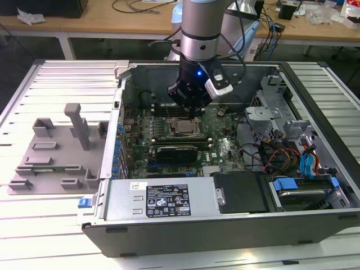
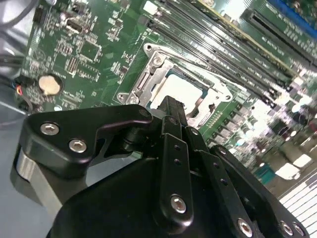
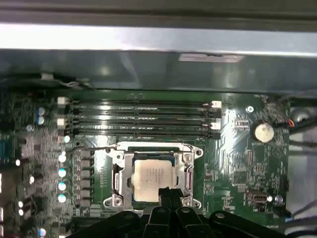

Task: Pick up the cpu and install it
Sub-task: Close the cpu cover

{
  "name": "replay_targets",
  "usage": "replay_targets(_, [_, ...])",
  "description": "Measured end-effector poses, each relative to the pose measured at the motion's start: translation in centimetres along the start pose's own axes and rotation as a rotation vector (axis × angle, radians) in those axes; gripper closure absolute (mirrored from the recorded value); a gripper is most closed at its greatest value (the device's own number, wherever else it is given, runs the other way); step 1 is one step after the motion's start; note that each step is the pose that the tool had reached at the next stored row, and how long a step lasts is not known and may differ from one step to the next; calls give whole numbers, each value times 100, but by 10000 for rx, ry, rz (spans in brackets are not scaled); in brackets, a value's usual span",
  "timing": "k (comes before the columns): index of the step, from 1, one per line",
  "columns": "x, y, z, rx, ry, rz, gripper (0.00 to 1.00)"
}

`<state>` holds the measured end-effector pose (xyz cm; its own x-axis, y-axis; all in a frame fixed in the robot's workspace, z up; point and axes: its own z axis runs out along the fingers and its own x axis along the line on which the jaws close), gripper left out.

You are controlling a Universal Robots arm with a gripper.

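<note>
White slatted table [image 1: 34, 225] carries an opened computer case [image 1: 225, 236] lying on its side, its motherboard [image 1: 225, 149] facing up, in the exterior view. A grey plastic fixture [image 1: 56, 152] sits on the table toward the exterior view's left, just beside the case. A wooden bench [image 1: 112, 22] strewn with cables runs along the background.

The robot arm [image 1: 201, 28] reaches down into the case, and its gripper [image 1: 194, 114] hangs directly over the processor socket [image 1: 181, 128] near the middle of the board.

The cpu [image 3: 150, 177], a square chip with a pale metal top, lies flat inside the socket's silver frame [image 3: 190, 158] in the first wrist view, its edges square with the frame. The socket's retention wire [image 3: 91, 148] stands off to one side of the frame. Four dark memory slots [image 3: 138, 119] run parallel just beyond the socket, and a round coin battery [image 3: 262, 131] sits well apart on the green board.

The black fingers [image 3: 163, 194] are drawn close together with nothing between them, their tips at the near edge of the cpu; whether they touch it cannot be told. In the second wrist view the gripper [image 2: 171, 105] covers part of the cpu [image 2: 181, 88], which shows beyond its tip within the frame.
</note>
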<state>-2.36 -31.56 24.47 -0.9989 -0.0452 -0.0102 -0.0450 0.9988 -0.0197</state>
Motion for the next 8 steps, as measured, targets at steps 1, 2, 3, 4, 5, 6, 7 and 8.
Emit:
replay_targets(1, [0,0,0,-2,-2,-107,89])
replay_targets(2, [0,0,0,-1,-2,-107,89])
replay_targets(3, [0,0,0,-2,-2,-108,89])
replay_targets(4, [0,-1,0,-2,-3,-108,89])
replay_targets(5, [3,-7,0,-2,-2,-106,89])
replay_targets(6, [5,-12,1,-3,-3,-108,89])
replay_targets(7, [5,-12,1,-2,-2,-108,89])
replay_targets(8, [5,-12,0,-2,-2,-109,89])
